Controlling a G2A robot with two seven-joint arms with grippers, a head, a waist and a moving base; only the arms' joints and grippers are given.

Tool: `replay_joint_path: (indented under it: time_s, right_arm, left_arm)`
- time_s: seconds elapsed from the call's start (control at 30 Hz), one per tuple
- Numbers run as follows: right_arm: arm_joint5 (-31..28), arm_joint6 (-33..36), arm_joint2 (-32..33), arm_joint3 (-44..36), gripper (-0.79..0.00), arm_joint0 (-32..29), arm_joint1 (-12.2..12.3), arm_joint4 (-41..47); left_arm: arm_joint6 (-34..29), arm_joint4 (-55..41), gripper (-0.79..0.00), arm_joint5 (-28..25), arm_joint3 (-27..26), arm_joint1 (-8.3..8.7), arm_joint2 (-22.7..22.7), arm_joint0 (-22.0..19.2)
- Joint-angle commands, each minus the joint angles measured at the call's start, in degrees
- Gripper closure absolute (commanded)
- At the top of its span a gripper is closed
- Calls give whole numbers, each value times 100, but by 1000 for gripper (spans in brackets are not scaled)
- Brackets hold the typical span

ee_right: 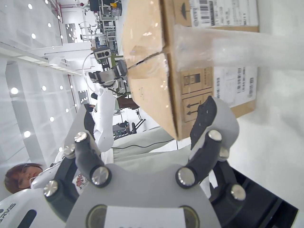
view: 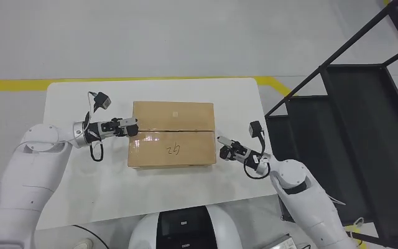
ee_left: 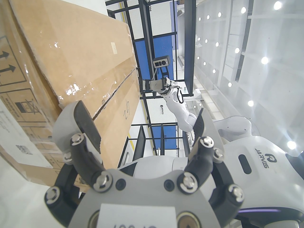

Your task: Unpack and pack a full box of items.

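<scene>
The taped-shut box (view: 172, 134) sits on the bench (view: 74, 187). The left hand (view: 132, 127) is spread at one end of the box, and the right hand (view: 219, 148) is spread at the opposite end.

Robot test lab in a large hall, white work table (view: 68, 193) on a grey floor (view: 186, 37) with a yellow tape line (view: 25, 84), black steel rack (view: 348, 99) alongside, far beyond the left fingers (ee_left: 86, 124) rows of round ceiling lights (ee_left: 264, 60) and blue panels (ee_left: 163, 46), far beyond the right fingers (ee_right: 206, 119) cluttered workbenches (ee_right: 106, 1)
</scene>
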Motion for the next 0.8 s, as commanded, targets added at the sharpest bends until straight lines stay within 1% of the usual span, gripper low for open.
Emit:
replay_joint_path:
  time_s: [0.0, 0.17, 0.37, 0.53, 0.6, 0.77]
  right_arm:
    - [32, -22, -181, 239, -785, 163, -29, -21]
    - [-118, -258, -575, 913, -785, 586, -135, 90]
    - [-719, -792, -926, 1470, -785, 970, -311, 643]
    - [-1108, -1031, -946, 1631, -785, 1080, -371, 805]
    - [-1175, -1043, -924, 1671, -785, 1096, -376, 780]
    - [-1357, -1031, -799, 1646, -785, 1044, -369, 798]
  left_arm:
    - [0, 0, -785, 0, 0, 0, 0, 0]
    - [0, 0, -785, 0, 0, 0, 0, 0]
    - [0, 0, -785, 0, 0, 0, 0, 0]
    - [0, 0, -785, 0, 0, 0, 0, 0]
    - [0, 0, -785, 0, 0, 0, 0, 0]
    - [234, 62, -785, 131, -309, 3, -6, 158]
